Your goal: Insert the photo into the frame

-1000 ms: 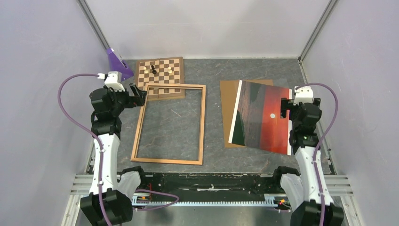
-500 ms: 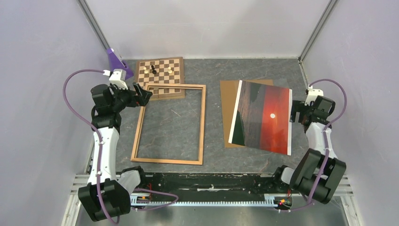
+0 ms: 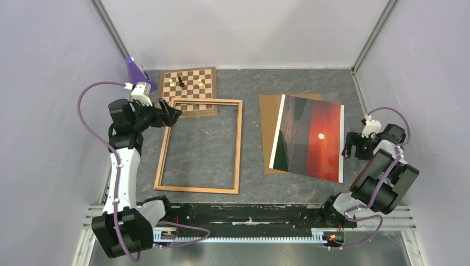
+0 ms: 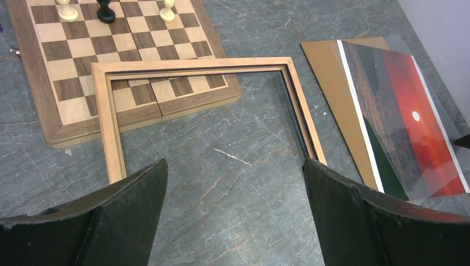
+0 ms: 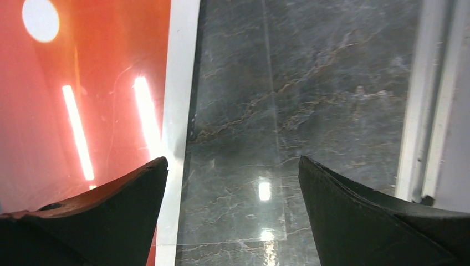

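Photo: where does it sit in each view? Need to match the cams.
Top external: photo right of centre, overlapping the brown board.
Left wrist: photo at the right edge, beyond the frame.
Right wrist: photo along the left side, white strip bordering it.
Shared landmark: the white sun.

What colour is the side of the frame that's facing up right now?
Light brown wood; the frame shows best in the left wrist view.
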Robot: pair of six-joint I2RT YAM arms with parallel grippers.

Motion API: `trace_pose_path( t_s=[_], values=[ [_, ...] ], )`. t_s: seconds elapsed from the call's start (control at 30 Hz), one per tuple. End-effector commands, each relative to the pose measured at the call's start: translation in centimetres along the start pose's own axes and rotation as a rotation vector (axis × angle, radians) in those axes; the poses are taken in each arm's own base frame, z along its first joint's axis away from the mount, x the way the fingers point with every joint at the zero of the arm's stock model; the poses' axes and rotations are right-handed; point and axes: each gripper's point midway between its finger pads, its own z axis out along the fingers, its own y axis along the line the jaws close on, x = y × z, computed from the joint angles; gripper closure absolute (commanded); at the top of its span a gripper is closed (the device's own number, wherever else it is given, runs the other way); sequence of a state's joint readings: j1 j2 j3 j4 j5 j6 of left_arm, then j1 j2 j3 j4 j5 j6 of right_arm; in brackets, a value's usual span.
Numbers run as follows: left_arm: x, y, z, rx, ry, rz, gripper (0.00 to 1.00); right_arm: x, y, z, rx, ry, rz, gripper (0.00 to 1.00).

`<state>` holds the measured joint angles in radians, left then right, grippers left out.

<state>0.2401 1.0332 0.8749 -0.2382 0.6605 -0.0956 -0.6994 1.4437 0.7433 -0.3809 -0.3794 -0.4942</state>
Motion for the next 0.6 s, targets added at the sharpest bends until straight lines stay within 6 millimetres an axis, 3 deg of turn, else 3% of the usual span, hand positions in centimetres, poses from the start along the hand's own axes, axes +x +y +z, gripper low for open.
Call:
trace_pose_path(
  t_s=[0.0, 0.27, 0.57],
  values=[
    [-2.0, -0.5, -0.5, 0.014, -0.045, 0.075, 0.02, -0.1, 0.7, 0.1, -0.103, -0.016, -0.049, 0.09],
    [-1.8, -0.6, -0.4, 0.023, -0.044, 0.078, 0.02, 1.8, 0.7, 0.9, -0.187, 0.027, -0.033, 0.10],
    [-1.4, -0.8, -0.1, 0.041, -0.037, 0.071, 0.02, 4.0, 2.1, 1.6, -0.298, 0.063, -0.030, 0.13]
  ],
)
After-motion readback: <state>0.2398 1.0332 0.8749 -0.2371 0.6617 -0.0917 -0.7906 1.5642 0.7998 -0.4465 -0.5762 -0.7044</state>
